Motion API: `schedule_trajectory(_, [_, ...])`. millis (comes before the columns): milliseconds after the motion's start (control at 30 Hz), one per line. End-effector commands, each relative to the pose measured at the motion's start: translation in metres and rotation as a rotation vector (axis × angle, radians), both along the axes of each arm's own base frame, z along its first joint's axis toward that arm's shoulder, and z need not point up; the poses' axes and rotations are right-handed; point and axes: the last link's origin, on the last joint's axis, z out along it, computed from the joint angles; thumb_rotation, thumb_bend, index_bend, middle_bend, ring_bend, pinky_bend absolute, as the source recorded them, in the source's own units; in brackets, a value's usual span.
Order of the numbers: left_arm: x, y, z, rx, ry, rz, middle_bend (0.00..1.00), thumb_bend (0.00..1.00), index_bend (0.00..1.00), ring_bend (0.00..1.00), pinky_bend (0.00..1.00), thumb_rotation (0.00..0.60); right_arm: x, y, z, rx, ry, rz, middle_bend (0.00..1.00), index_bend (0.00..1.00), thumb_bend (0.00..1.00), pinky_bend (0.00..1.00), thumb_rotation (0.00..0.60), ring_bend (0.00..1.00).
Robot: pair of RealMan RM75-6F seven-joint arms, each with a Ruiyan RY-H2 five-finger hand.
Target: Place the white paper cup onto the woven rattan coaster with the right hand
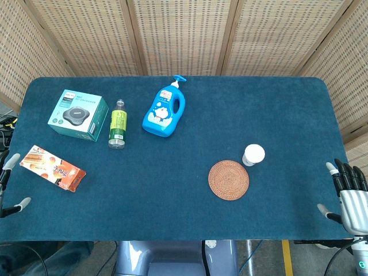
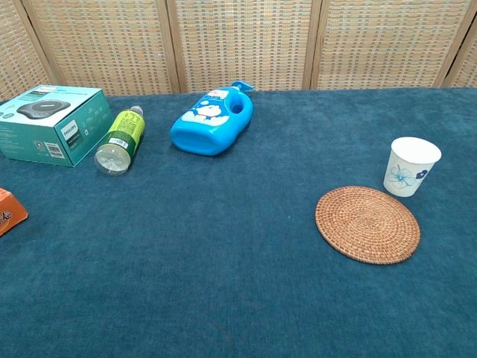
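Observation:
The white paper cup (image 1: 253, 154) (image 2: 411, 166), printed with a blue flower, stands upright on the blue cloth just beyond and right of the round woven rattan coaster (image 1: 229, 179) (image 2: 367, 224). Cup and coaster sit close together without overlapping. My right hand (image 1: 348, 194) hovers at the table's right front corner, fingers apart and holding nothing, well to the right of the cup. Only some fingertips of my left hand (image 1: 8, 183) show at the left edge of the head view, spread and empty. Neither hand appears in the chest view.
A blue lotion bottle (image 1: 165, 107) (image 2: 213, 122) lies at the back centre, a small green bottle (image 1: 118, 123) (image 2: 119, 139) on its side left of it. A teal box (image 1: 78, 114) (image 2: 51, 122) and an orange snack pack (image 1: 53, 167) occupy the left. Rattan screens stand behind the table.

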Motion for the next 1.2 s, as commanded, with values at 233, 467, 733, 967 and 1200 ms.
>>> schedule_trajectory(233, [0.0,0.0,0.001,0.001,-0.002,0.0,0.0,0.0,0.0,0.0,0.0,0.6,0.0,0.0,-0.001,0.002,-0.005,-0.003,0.0,0.0,0.0,0.0,0.6,0.0])
schedule_trajectory(467, [-0.002,0.006,-0.003,-0.008,0.008,0.016,0.0,0.0,0.0,0.0,0.0,0.6,0.002,-0.025,-0.008,0.07,-0.075,0.017,0.0,0.0,0.0,0.0,0.6,0.0])
schedule_trajectory(733, [-0.003,0.012,-0.007,-0.01,0.014,0.03,0.0,0.0,0.0,0.0,0.0,0.6,0.009,-0.093,-0.036,0.262,-0.016,0.065,0.0,0.0,0.0,0.0,0.6,0.0])
schedule_trajectory(967, [-0.006,0.018,-0.01,-0.009,0.031,0.063,0.0,0.0,0.0,0.0,0.0,0.6,0.025,-0.15,-0.076,0.426,-0.049,0.051,0.0,0.01,0.0,0.0,0.6,0.0])
schedule_trajectory(1200, [-0.009,0.025,-0.014,-0.023,0.045,0.092,0.0,0.0,0.0,0.0,0.0,0.6,0.037,-0.182,-0.1,0.482,-0.026,0.043,0.0,0.05,0.0,0.0,0.6,0.0])
